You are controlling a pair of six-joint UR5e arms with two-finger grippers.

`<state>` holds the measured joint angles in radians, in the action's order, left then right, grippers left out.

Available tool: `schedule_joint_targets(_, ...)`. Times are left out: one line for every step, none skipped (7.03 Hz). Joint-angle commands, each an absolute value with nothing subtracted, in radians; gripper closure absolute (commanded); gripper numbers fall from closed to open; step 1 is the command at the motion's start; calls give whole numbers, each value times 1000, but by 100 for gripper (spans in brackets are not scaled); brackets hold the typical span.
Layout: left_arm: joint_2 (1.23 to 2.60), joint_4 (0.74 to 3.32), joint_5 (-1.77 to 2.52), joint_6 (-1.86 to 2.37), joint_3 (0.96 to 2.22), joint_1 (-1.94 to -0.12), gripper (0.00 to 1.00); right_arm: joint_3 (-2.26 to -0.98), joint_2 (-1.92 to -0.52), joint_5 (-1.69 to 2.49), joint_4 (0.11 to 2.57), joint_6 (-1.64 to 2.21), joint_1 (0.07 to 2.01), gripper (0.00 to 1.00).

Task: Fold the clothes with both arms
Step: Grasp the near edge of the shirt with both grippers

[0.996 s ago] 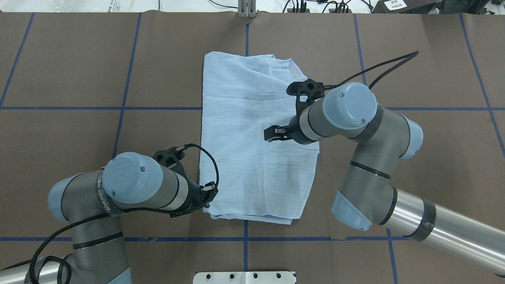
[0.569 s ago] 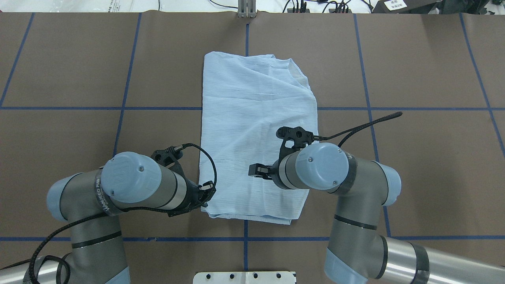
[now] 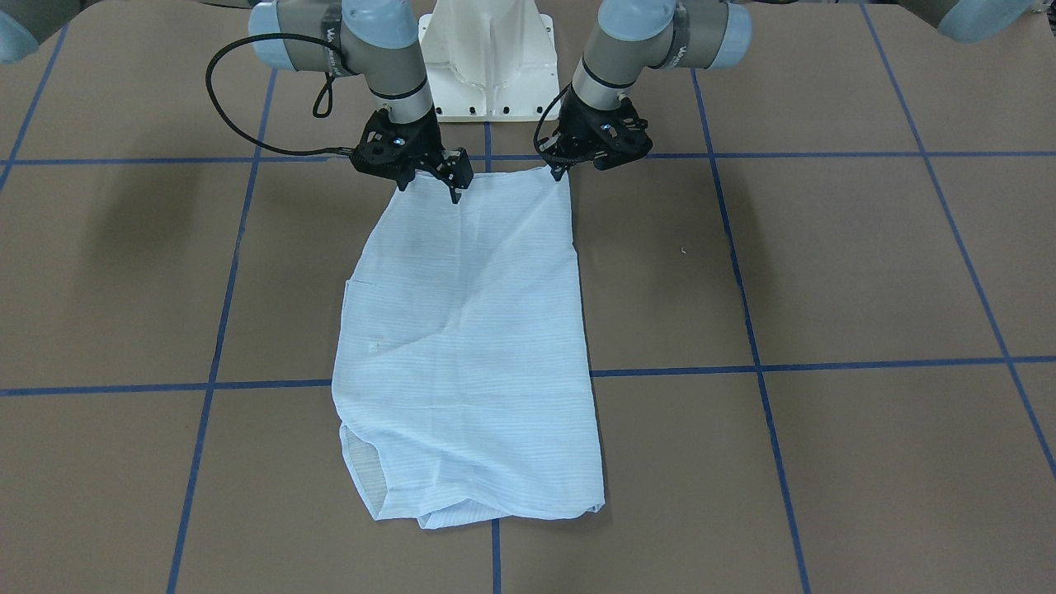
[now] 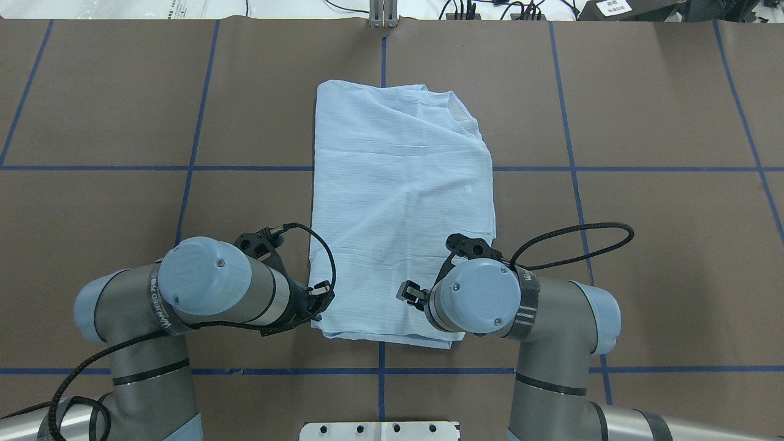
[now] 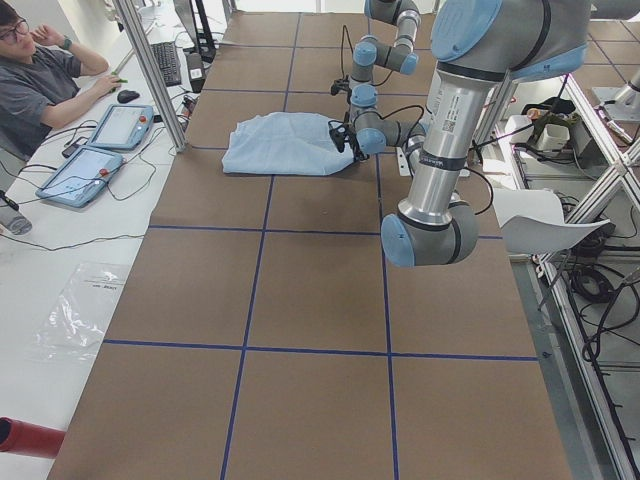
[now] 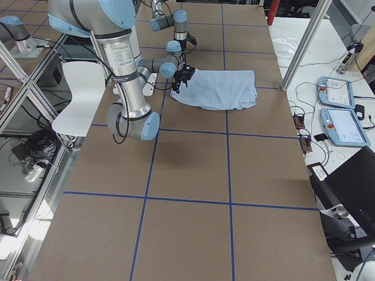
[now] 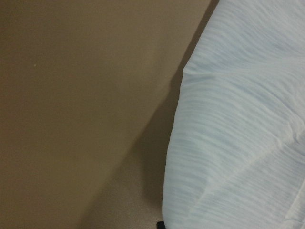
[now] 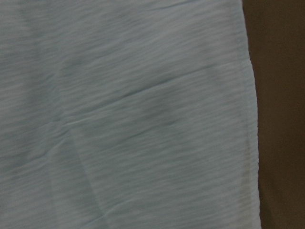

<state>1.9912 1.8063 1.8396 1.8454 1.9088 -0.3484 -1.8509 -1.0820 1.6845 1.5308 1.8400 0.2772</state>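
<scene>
The pale-blue shirt [image 4: 398, 184] lies folded into a long rectangle on the brown table, collar end far from the robot [image 3: 470, 346]. My left gripper [image 4: 323, 296] sits low at the shirt's near-left corner [image 3: 562, 169] and looks shut on the fabric edge. In the left wrist view the shirt [image 7: 238, 133] fills the right half, beside bare table. My right gripper [image 4: 406, 293] hovers over the shirt's near edge toward the right corner [image 3: 428, 190], fingers spread open and holding nothing. The right wrist view shows shirt fabric [image 8: 128, 119], its hem and a strip of bare table.
The white robot base plate [image 4: 380, 430] sits at the near table edge behind both grippers. Blue tape lines [image 4: 196, 141] cross the brown table. A seated person [image 5: 40, 80] and tablets [image 5: 80, 170] occupy a side table beyond the far edge. An aluminium post [image 4: 383, 12] stands there too.
My right arm has swept back from the shirt's middle to its near edge, close to the robot. The left arm and the shirt have stayed put.
</scene>
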Motion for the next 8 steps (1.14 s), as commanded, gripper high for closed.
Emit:
schedule_joint_targets(1991, 1807, 1838, 1845, 1908, -348, 100, -1850, -1075, 1684, 1601, 1901, 250, 0)
schedule_joint_targets(1991, 1807, 1838, 1847, 1908, -347, 100, -1851, -1075, 1684, 1629, 1902, 244, 0)
schedule_joint_targets(1993, 1807, 1838, 1847, 1908, -348, 100, -1852, -1072, 1684, 1641, 1902, 242, 0)
schedule_joint_targets(1993, 1807, 1836, 1847, 1908, -347, 100, -1848, -1071, 1683, 1640, 1901, 239, 0)
schedule_joint_targets(1991, 1807, 1836, 1847, 1908, -347, 100, -1845, -1075, 1681, 1635, 1901, 232, 0)
schedule_joint_targets(1993, 1807, 1835, 1847, 1908, -347, 100, -1841, -1077, 1680, 1634, 1899, 219, 0)
schedule_joint_targets(1993, 1807, 1835, 1847, 1908, -348, 100, -1841, -1080, 1678, 1631, 1898, 212, 0)
schedule_joint_targets(1991, 1807, 1835, 1847, 1907, -348, 100, -1841, -1081, 1668, 1631, 1893, 204, 0)
